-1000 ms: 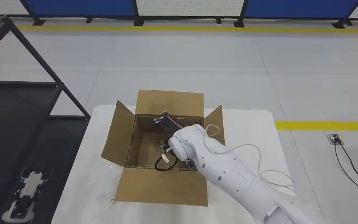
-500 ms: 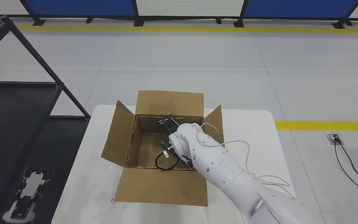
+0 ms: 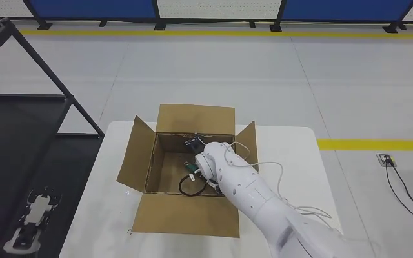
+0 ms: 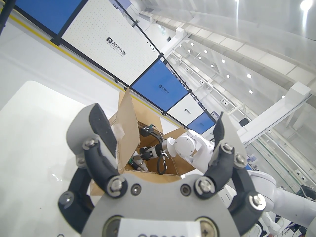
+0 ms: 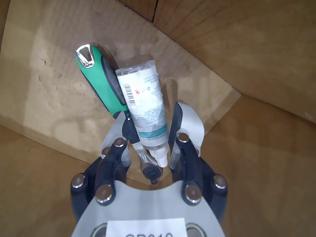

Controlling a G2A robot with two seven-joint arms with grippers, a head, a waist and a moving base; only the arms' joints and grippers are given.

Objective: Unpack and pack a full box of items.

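Looking down, we see the box [image 3: 195, 118] open on the tabletop [image 3: 97, 193]. Our left pincer [image 4: 160, 122] hangs spread and empty outside it. Inside, the right pincer [image 5: 151, 119] is closing around the tube [image 5: 142, 92] with a green-handled tool [image 5: 101, 85], presumably for lifting out.

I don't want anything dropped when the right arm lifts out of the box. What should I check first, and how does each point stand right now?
1. Only one item in the right end effector: not ok. The tube and the green-handled ratchet both sit between its jaws.
2. Grip firm on both items: not yet.
3. Way up out of the cardboard box: ok, its flaps are folded outward.
4. Left end effector out of the way: ok, it is open and outside the box.
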